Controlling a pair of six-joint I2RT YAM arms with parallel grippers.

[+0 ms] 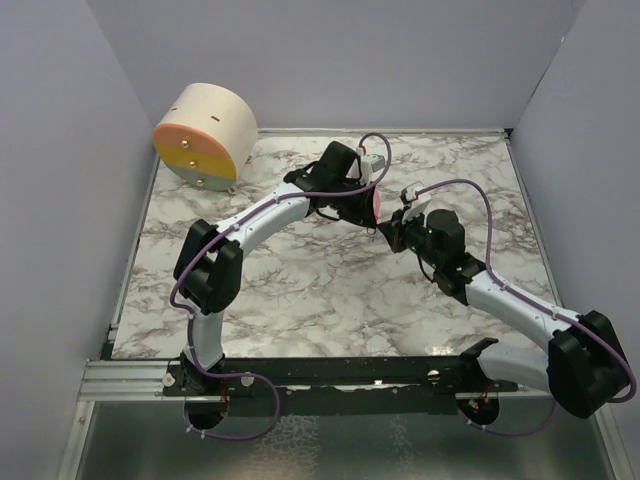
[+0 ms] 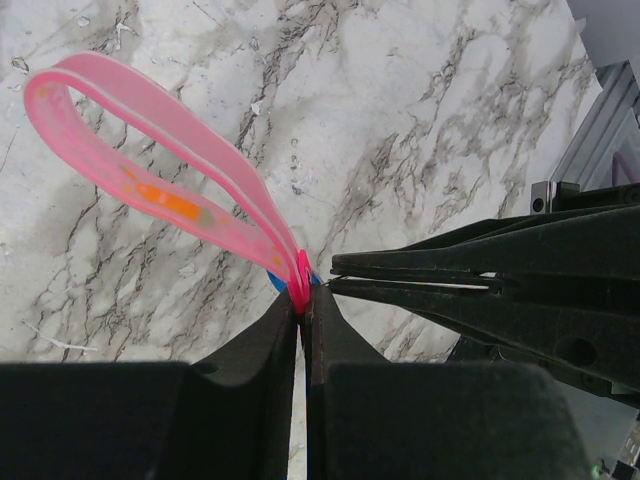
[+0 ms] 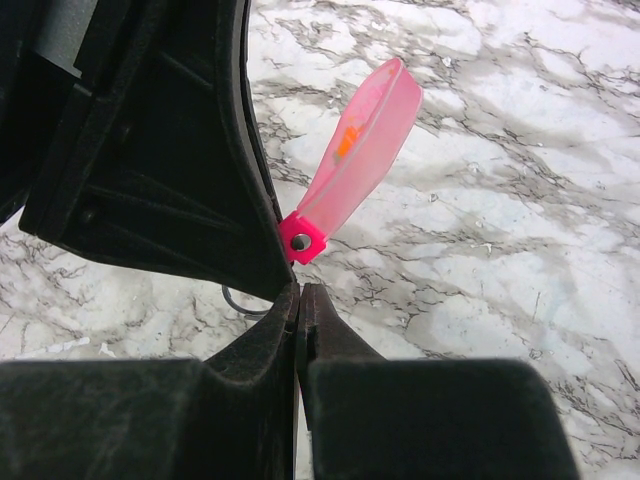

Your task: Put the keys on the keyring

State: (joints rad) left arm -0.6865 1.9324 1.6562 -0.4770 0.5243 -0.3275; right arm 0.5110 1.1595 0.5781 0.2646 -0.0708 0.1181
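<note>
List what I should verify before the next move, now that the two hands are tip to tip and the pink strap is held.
1. Grip of left hand on pink strap: ok, shut on its base.
2. Closure of right hand: ok, shut.
3. Grip of right hand on metal ring: cannot tell.
4. Ring in view: ok, partly, beside the right hand's tip.
5. Tips of both hands close together: ok.
6. Ring threaded through strap: cannot tell.
</note>
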